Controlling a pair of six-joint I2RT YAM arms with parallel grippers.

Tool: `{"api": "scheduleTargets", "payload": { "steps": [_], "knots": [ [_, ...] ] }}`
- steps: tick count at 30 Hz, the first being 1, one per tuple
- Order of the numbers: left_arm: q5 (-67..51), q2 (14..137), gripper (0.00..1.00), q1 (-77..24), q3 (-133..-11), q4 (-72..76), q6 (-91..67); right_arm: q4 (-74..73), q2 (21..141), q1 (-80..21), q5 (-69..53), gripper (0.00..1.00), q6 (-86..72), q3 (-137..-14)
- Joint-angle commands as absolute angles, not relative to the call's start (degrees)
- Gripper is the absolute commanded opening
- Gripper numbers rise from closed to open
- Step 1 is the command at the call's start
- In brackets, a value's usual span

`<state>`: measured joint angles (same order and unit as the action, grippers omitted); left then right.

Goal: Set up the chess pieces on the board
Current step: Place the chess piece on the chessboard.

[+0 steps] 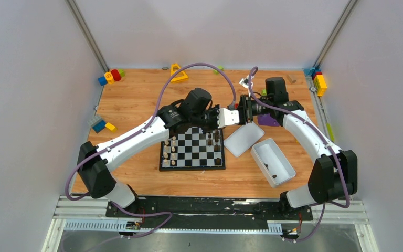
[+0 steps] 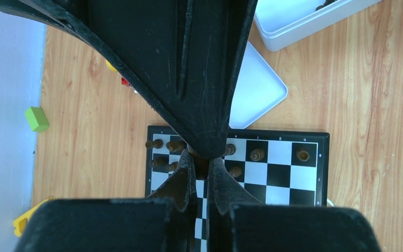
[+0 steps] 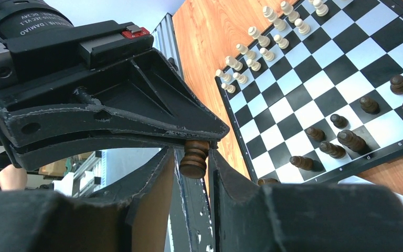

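Nearest the arms' bases on the right, the white tray (image 1: 284, 156) holds a few unplaced dark pieces (image 1: 274, 173), with its lid (image 1: 244, 139) lying just beyond it beside the board (image 1: 191, 168). On the board, cream chessmen (image 1: 170, 149) line the left side and dark chessmen (image 1: 218, 142) partly fill the right. Above the board's far right corner the two arms meet in what looks like a mid-air handover. The left gripper (image 2: 202, 167) is clenched on a dark brown piece (image 3: 194, 156), while the right gripper (image 3: 193, 169) brackets the same piece on both sides, so closely that it cannot be told whether it has a grip yet. The next move probably calls for the right fingers (image 3: 225, 178) to take a firm hold before the left lets go. The piece would then be lowered upright onto a free square among the dark ranks without toppling its neighbours. Toy blocks (image 1: 111, 76) lie scattered along the far edge of the table.
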<state>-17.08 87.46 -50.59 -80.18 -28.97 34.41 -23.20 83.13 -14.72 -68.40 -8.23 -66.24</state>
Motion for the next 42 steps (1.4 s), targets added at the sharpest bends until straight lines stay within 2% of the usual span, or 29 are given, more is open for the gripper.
{"api": "scheduleTargets", "payload": {
  "steps": [1,8,11,13,14,15,17,19,23,27,32,38,42],
  "knots": [
    [-16.5,87.0,0.0,-50.9,-82.2,-28.1,35.7,-23.2,82.3,-15.0,-68.3,0.3,-5.7,-67.9],
    [-16.2,86.7,0.0,-51.0,-82.0,-28.2,35.8,-23.5,82.4,-15.1,-68.3,0.18,-5.6,-67.9],
    [-15.7,86.7,0.03,-51.0,-82.0,-27.9,35.2,-23.5,82.3,-15.1,-68.5,0.06,-5.5,-68.1],
    [-15.3,86.6,0.17,-51.0,-81.9,-27.3,34.2,-23.7,82.1,-15.0,-68.2,0.0,-5.3,-68.3],
    [-15.0,86.1,0.3,-51.0,-81.6,-27.0,33.9,-23.7,81.9,-14.9,-68.1,0.0,-5.3,-68.5],
    [-14.8,85.8,0.36,-50.9,-81.4,-26.0,33.1,-23.6,81.6,-14.5,-68.1,0.0,-5.3,-68.6],
    [-15.6,84.5,0.57,-50.3,-80.2,-24.4,32.0,-23.5,81.0,-13.0,-69.2,0.0,-5.6,-69.0],
    [-19.2,83.1,0.65,-48.4,-79.3,-22.9,29.9,-23.1,80.4,-11.1,-71.5,0.0,-6.9,-69.2],
    [-29.6,80.9,0.74,-42.9,-77.3,-18.0,23.9,-18.7,79.6,-7.5,-78.9,0.0,-11.9,-68.4],
    [-39.0,80.6,0.78,-39.5,-74.1,-10.6,21.8,-10.5,78.9,-6.1,-83.3,0.0,-20.0,-66.0],
    [-46.2,84.2,0.79,-38.8,-73.2,0.2,16.0,-6.2,79.1,-5.7,-84.3,0.0,-24.1,-65.5],
    [-51.6,87.0,0.69,-38.8,-73.4,7.5,10.0,-3.0,79.8,-5.2,-84.9,0.0,-27.1,-64.7],
    [-52.7,87.7,0.56,-38.8,-73.2,9.0,9.3,-1.6,80.5,-5.3,-85.1,0.0,-28.3,-64.2]
  ]
}}
